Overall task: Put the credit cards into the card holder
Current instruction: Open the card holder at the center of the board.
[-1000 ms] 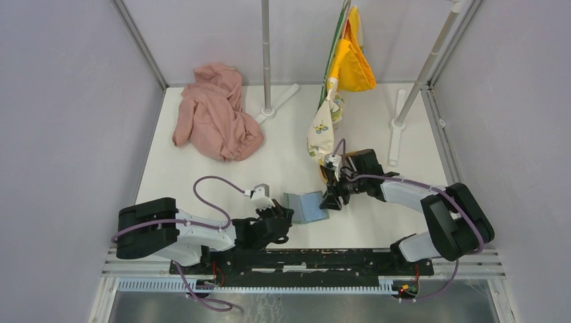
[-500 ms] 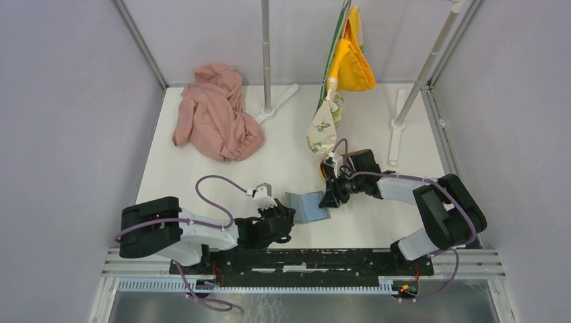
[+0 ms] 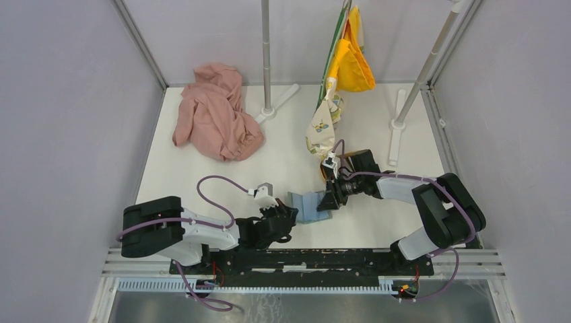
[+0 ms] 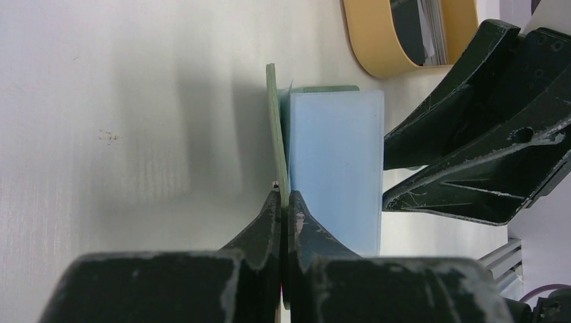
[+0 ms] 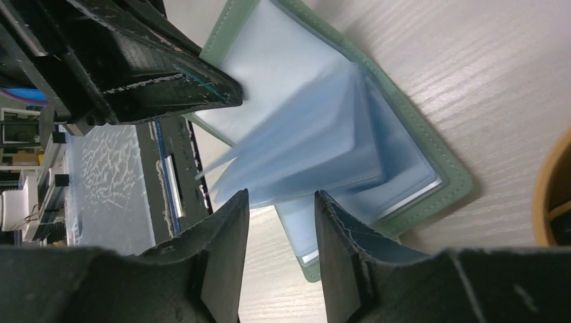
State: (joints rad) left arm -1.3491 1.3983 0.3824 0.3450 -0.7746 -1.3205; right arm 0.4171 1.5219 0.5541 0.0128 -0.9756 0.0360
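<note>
The sage-green card holder (image 3: 311,206) lies open on the table between the arms, its pale blue inner sleeves (image 5: 303,148) fanned up. My left gripper (image 4: 284,198) is shut on the edge of its green cover (image 4: 275,128), which stands upright. My right gripper (image 5: 281,198) is open, its fingertips just over the loose ends of the blue sleeves and holding nothing. In the top view my left gripper (image 3: 291,214) and right gripper (image 3: 328,202) sit on opposite sides of the holder. Dark and pale cards (image 4: 425,23) sit in the oval wooden tray (image 4: 377,47) beyond the holder.
A crumpled pink cloth (image 3: 215,111) lies at the back left. A pole stand (image 3: 267,60) stands at the back middle and another (image 3: 397,134) at the right. Yellow (image 3: 353,67) and patterned (image 3: 322,131) bags hang above the right arm. The tray's rim (image 5: 549,195) is close to the right gripper.
My right gripper has barely moved, still over the holder's sleeves. The holder has shifted slightly with the sleeves fanned. My left gripper keeps its grip on the cover.
</note>
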